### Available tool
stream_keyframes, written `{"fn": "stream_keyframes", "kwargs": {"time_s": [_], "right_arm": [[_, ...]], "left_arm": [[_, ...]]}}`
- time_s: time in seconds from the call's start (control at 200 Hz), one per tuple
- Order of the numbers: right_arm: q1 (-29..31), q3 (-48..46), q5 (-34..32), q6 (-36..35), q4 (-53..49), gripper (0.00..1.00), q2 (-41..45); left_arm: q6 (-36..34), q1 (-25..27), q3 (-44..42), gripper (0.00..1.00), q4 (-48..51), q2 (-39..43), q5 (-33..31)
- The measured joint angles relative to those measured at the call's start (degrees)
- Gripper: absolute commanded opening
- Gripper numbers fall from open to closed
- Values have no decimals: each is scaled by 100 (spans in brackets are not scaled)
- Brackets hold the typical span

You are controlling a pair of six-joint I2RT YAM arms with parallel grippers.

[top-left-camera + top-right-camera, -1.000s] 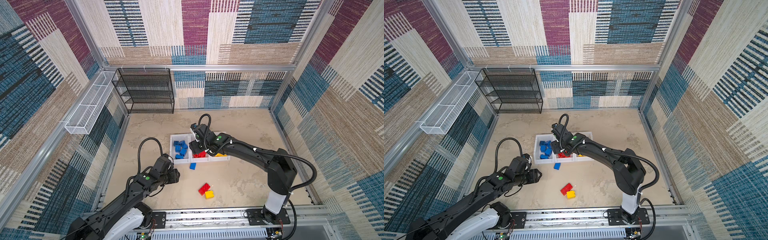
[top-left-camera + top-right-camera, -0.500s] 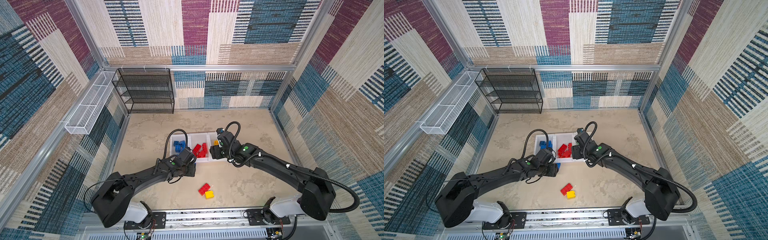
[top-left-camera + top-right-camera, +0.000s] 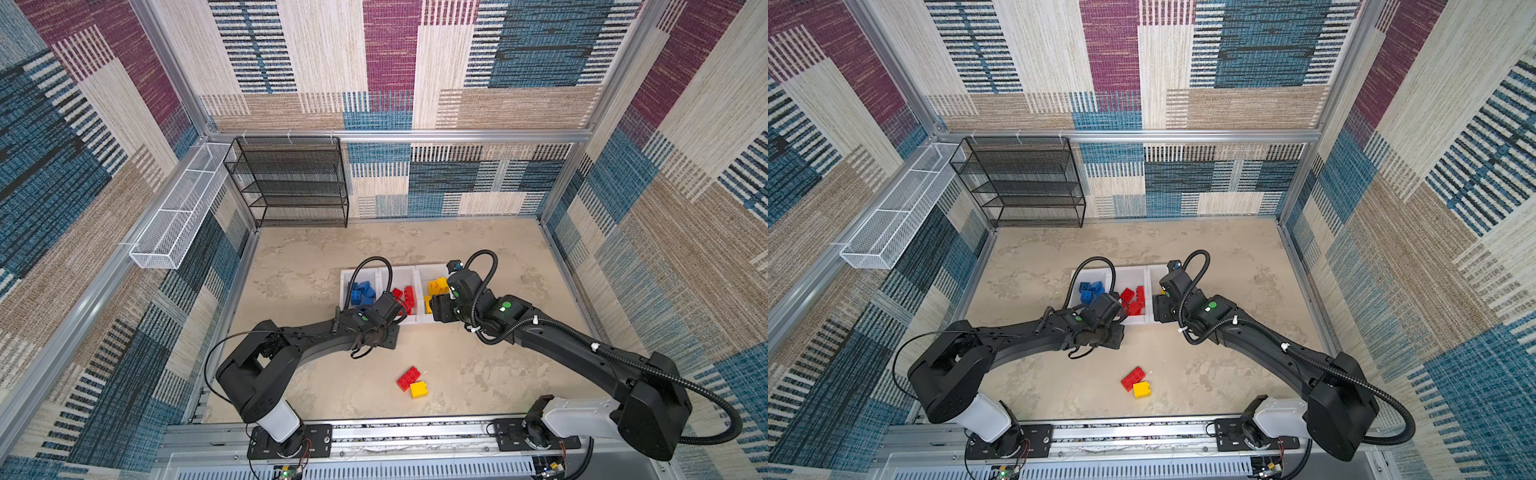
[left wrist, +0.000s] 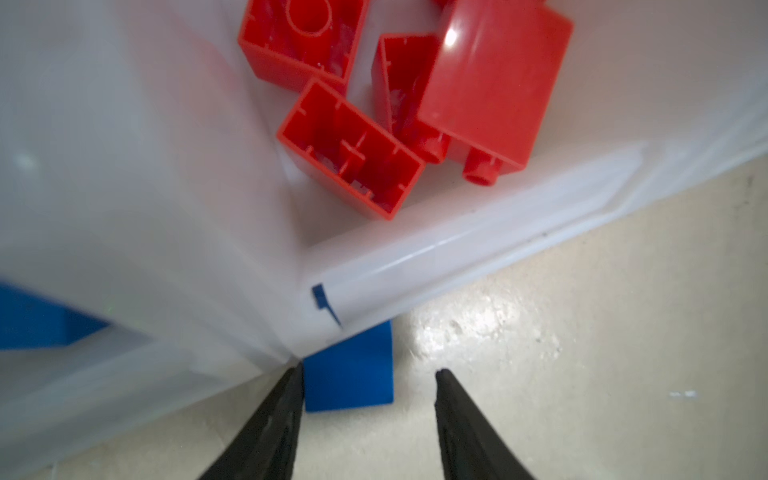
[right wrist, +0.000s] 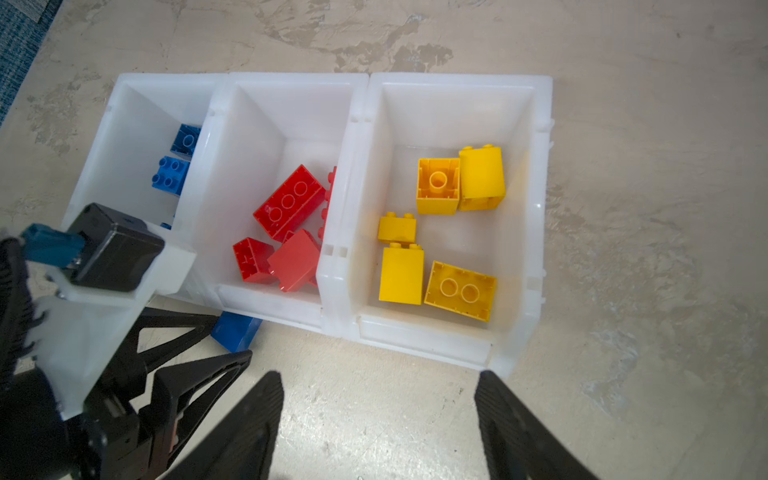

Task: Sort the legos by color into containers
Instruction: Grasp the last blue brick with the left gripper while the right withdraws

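Three joined white containers hold sorted legos: blue, red and yellow. A blue brick lies on the floor against their front wall. My left gripper is open astride it, one finger touching it, the other apart. My right gripper hangs open and empty before the yellow bin. A loose red brick and yellow brick touch near the front.
A black mesh rack stands in the back left corner. A white wire basket hangs on the left wall. Patterned walls close three sides, and the arms' metal rail runs along the front edge.
My left arm swung from the front left up to the blue brick at the bins' front, its jaws narrowing. My right gripper moved from the middle bin to the yellow bin's front.
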State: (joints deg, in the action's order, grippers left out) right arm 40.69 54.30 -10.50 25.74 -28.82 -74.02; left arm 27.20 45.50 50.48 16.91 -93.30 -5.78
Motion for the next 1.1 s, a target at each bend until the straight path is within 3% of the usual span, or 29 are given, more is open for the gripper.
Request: {"fn": "stream_keyframes", "kwargs": {"time_s": [0.436,0.861,0.992,1.097], "right_arm": [[-15,-15,0,57,2,75,24],[-15,-81,-7,81,-9,75,85],[-15,-74,-4,79,-11,75,61],[-15,-66,-2,79,-9,74,33]], "left_arm": [[-186,155,179,23,0,-337,-306],[-166,581,-223,24,234,702,330],[-297,452,31,25,546,1276,455],[-468,-59,262,26,715,1637,422]]}}
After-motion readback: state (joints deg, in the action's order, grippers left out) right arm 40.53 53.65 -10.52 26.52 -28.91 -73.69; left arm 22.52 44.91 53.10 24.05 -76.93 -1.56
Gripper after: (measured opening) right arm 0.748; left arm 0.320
